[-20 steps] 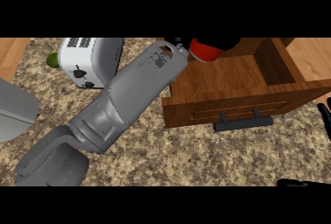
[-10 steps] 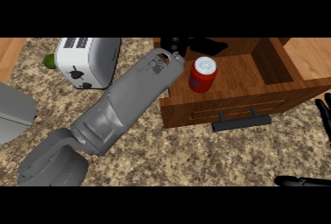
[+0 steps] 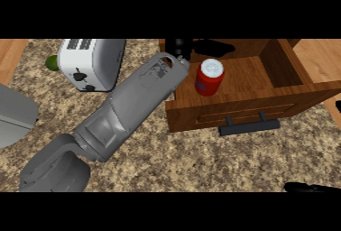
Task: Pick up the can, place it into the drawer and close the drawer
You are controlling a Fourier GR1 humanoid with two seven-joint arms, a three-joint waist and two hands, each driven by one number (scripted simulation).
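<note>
The red can point(image 3: 208, 77) with a white top stands upright inside the open wooden drawer point(image 3: 253, 90), near its left wall. My left forearm point(image 3: 133, 108) reaches diagonally up from the lower left. My left hand point(image 3: 181, 47) is open just behind the can at the drawer's back left corner, its fingers spread toward the back wall and apart from the can. The drawer's dark bar handle point(image 3: 250, 127) sticks out of its front panel. My right hand point(image 3: 310, 187) shows only as a black bit at the lower right edge, away from the drawer, holding nothing.
A white toaster point(image 3: 90, 63) stands left of the drawer with a green item point(image 3: 52, 62) behind it. A grey rounded object point(image 3: 13, 115) lies at the left edge. The counter point(image 3: 200, 158) is speckled stone, with wood at its top corners.
A second ago my left hand held the can high at the drawer's back. The can now stands on the drawer's floor, released, and the hand has opened. My right hand has slid rightward.
</note>
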